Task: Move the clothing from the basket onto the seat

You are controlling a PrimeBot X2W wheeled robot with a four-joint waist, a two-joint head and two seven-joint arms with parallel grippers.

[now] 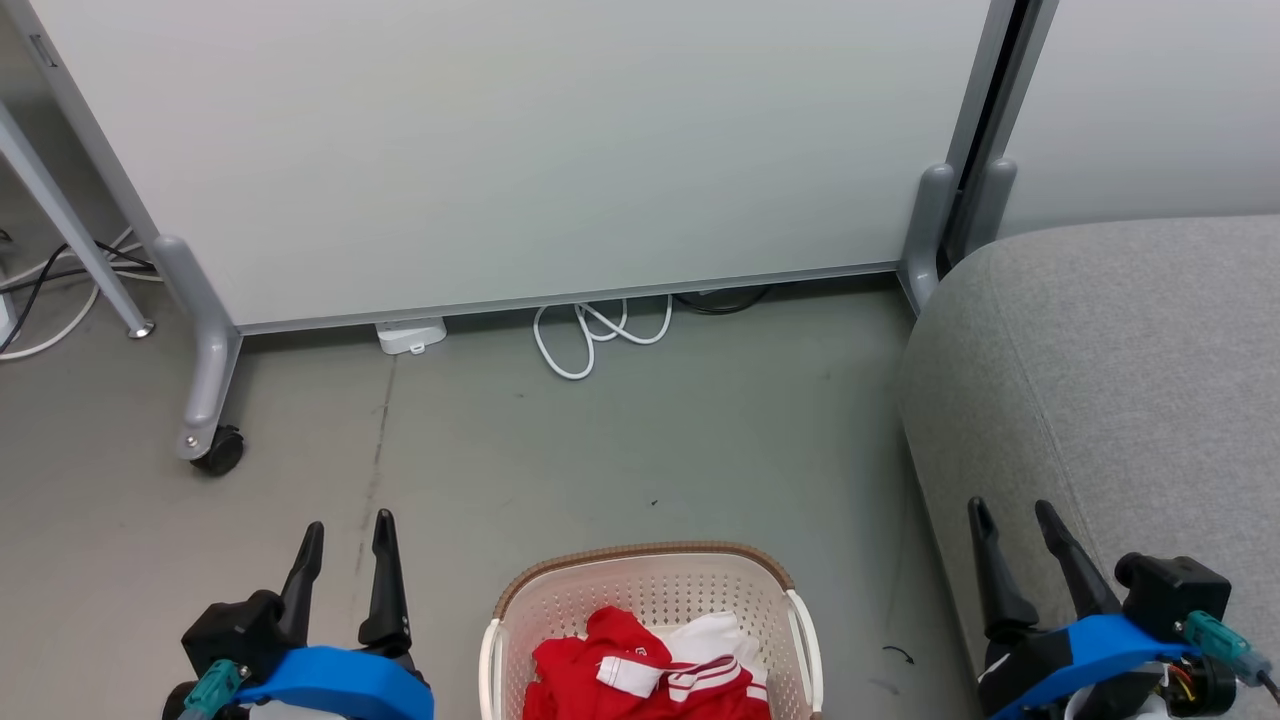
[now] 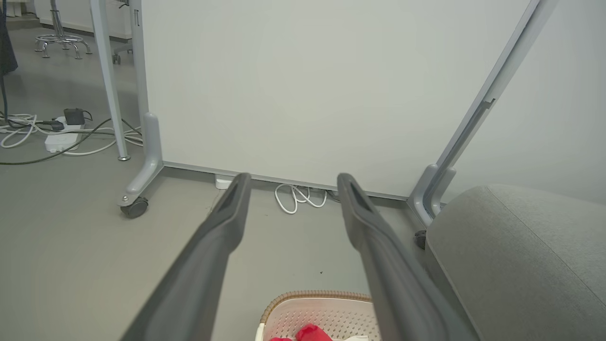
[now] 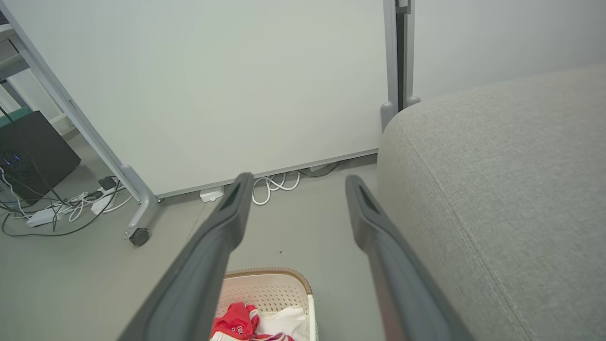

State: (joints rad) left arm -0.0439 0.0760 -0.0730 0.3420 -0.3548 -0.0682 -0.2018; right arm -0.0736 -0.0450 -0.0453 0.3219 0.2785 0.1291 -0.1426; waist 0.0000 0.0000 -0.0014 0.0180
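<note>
The cream-white basket (image 1: 640, 590) with its brown rim stands on the floor at the bottom middle of the head view, holding red clothing (image 1: 610, 665) with white stripes and white parts. The basket (image 2: 312, 312) and the clothing (image 2: 312, 334) also show low in the left wrist view, and the basket (image 3: 274, 289) with the clothing (image 3: 236, 319) low in the right wrist view. The grey seat (image 1: 1110, 370) rises to the right. My left gripper (image 1: 348, 532) hangs open left of the basket. My right gripper (image 1: 1012, 512) is open in front of the seat's rounded edge. Both hold nothing.
A pale wheeled partition panel (image 1: 520, 150) stands behind the basket, with a caster foot (image 1: 218, 450) at the left. A white cable (image 1: 600, 335) and a white plug box (image 1: 410, 335) lie under it. More cables and a power strip (image 2: 61, 139) lie at the far left.
</note>
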